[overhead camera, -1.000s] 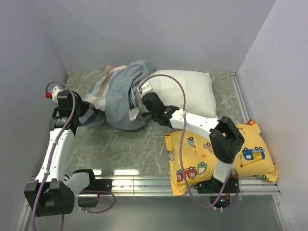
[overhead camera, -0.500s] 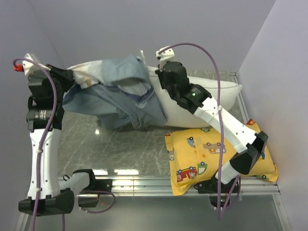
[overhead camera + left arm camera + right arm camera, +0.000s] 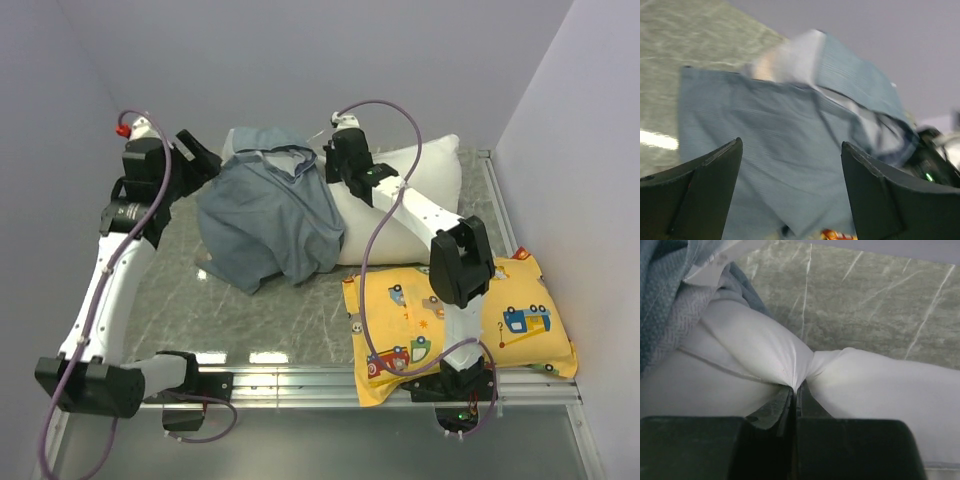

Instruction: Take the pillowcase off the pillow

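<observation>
Two robot arms, a striped pillowcase heaped between them.
The left gripper gapes wide, holding nothing; the blue-grey pillowcase lies just ahead of its jaws. To that heap's right, the right gripper is clamped on a thin fold of the white pillow. That small pinch may slip if the cloth snags during a pull.

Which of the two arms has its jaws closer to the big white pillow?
Right. The right arm has its jaws shut on a pinch of the white pillow. The left arm holds its jaws open at the left side of the striped pillowcase.
</observation>
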### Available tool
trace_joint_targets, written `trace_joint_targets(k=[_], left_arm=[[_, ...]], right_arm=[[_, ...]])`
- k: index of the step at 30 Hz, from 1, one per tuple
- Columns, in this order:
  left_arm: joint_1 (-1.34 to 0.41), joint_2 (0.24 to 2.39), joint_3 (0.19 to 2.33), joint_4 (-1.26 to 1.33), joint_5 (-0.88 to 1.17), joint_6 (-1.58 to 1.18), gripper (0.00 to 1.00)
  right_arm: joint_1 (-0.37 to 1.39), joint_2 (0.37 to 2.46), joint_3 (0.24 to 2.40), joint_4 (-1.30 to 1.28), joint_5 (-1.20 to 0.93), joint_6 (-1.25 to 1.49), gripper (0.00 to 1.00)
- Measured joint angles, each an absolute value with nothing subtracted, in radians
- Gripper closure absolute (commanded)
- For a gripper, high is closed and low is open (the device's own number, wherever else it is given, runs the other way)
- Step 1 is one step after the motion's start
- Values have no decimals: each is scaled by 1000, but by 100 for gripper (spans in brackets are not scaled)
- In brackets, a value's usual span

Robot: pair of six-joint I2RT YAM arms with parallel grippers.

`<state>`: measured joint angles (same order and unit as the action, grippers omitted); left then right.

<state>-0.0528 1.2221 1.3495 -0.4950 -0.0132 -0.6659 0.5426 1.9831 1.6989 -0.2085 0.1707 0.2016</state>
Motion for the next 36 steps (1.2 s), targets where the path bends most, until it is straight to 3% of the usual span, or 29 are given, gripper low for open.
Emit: trace_joint_targets(k=[4, 10, 13, 16, 17, 19, 20, 22, 23, 25, 27, 33, 36], left_arm=[[-191, 1139, 1296, -470, -86, -679, 19], [-347, 1094, 1045, -396, -166, -768, 17], [-416, 1158, 952, -372, -183, -797, 13], [-459, 1192, 887, -304, -181, -812, 13], [-464, 1197, 871, -281, -181, -817, 17], [-464, 1212, 860, -238, -185, -832, 27], [-464, 1225, 860, -218, -194, -836, 43], [-464, 1251, 861, -194, -212, -855, 57], [-464, 1264, 861, -189, -224, -862, 70], [-464, 1281, 861, -185, -242, -876, 81], [-466, 1285, 861, -181, -267, -886, 100], [-465, 1289, 894, -204, -347, -905, 100], [-456, 1289, 910, -218, -379, -906, 99]], right_arm=[[540, 1995, 1720, -213, 155, 228, 100], [530, 2006, 1736, -225, 137, 250, 100], [529, 2005, 1735, -225, 136, 250, 91], [529, 1996, 1729, -225, 134, 253, 72], [529, 1989, 1724, -225, 133, 255, 60], [529, 1967, 1707, -223, 130, 254, 50], [529, 1949, 1692, -221, 130, 253, 42], [530, 1900, 1657, -223, 133, 249, 32], [530, 1868, 1635, -225, 134, 246, 29], [530, 1801, 1597, -239, 133, 234, 25], [530, 1735, 1568, -266, 130, 224, 20], [541, 1592, 1428, -302, 128, 212, 17], [544, 1608, 1373, -306, 143, 215, 22]])
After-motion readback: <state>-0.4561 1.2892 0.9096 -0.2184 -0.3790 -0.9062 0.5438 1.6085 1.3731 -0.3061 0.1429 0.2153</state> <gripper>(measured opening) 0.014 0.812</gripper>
